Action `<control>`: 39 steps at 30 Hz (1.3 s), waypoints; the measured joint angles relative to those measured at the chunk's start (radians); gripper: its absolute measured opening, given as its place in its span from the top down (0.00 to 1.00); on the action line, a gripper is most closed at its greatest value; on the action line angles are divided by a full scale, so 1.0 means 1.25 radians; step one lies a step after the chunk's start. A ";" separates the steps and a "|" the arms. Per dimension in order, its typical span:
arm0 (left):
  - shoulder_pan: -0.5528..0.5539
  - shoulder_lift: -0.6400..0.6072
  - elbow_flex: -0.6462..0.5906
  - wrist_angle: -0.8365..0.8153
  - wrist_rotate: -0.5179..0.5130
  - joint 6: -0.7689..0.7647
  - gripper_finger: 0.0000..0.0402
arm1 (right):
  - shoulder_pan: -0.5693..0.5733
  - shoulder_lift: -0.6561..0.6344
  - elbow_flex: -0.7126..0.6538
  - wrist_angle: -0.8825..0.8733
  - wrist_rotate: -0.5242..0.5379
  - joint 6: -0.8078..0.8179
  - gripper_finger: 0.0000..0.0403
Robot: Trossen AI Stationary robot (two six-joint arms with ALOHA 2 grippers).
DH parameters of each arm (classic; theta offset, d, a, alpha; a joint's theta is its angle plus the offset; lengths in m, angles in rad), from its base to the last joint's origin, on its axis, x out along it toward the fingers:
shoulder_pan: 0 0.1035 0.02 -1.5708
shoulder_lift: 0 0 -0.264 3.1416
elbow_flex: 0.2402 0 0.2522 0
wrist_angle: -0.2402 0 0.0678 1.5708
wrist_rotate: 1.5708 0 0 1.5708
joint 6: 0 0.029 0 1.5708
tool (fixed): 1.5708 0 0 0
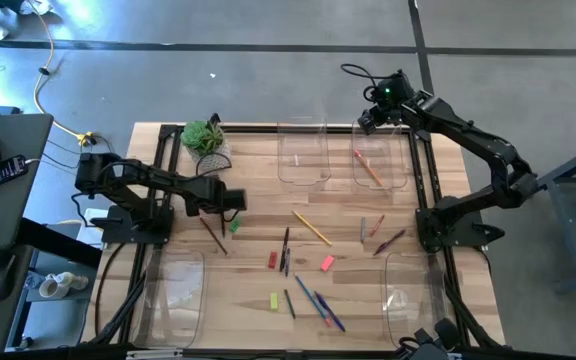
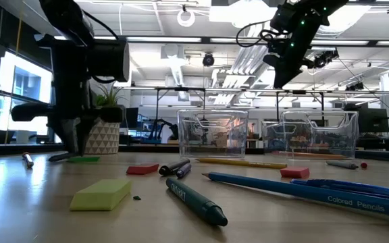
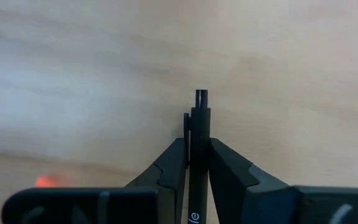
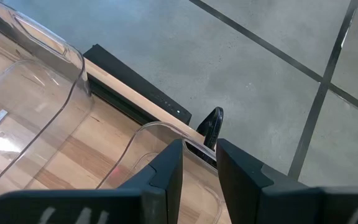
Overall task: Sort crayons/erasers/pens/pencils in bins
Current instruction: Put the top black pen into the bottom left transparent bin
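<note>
A black pen (image 1: 216, 238) lies slanted on the wood table's left half, and my left gripper (image 1: 211, 212) stands over its far end, pointing steeply down, shut on it. A green eraser (image 1: 233, 227) lies just right of it. My right gripper (image 1: 371, 118) hangs high over the far right bin (image 1: 396, 160), open (image 4: 201, 149), nothing between its fingers. That bin holds an orange pencil (image 1: 369, 169). More pencils, pens and erasers lie loose mid-table. My left gripper pinches the black pen between its two fingers (image 3: 169, 165), just behind the clip end (image 3: 201, 115), which sticks out past the fingertips. The fingers come from above, pointing steeply down, one on each side of the barrel. The pen appears to lie on the table.
A far left bin (image 1: 303, 155) stands at the middle of the table's far edge and two near bins (image 1: 173, 290) (image 1: 408, 295) at the near corners. A yellow pencil (image 1: 311, 228), red (image 1: 272, 260), pink (image 1: 327, 264) and yellow-green (image 1: 274, 300) erasers and blue pens (image 1: 318, 300) lie mid-table. A potted plant (image 1: 203, 135) stands far left.
</note>
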 joint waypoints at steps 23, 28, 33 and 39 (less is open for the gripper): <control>-0.008 -0.414 0.108 -0.246 0.106 0.228 0.89 | 0.000 0.000 0.000 -0.006 -0.003 0.006 0.78; -0.044 -0.453 0.177 -0.341 0.167 0.245 0.89 | 0.000 0.000 0.000 -0.006 -0.003 0.006 0.78; -0.108 -0.462 0.229 -0.394 0.207 0.210 0.89 | 0.001 0.000 0.000 -0.006 -0.031 0.006 0.78; -0.249 -0.455 0.242 -0.402 0.245 0.092 0.89 | 0.014 0.000 0.000 -0.012 -0.067 0.007 0.78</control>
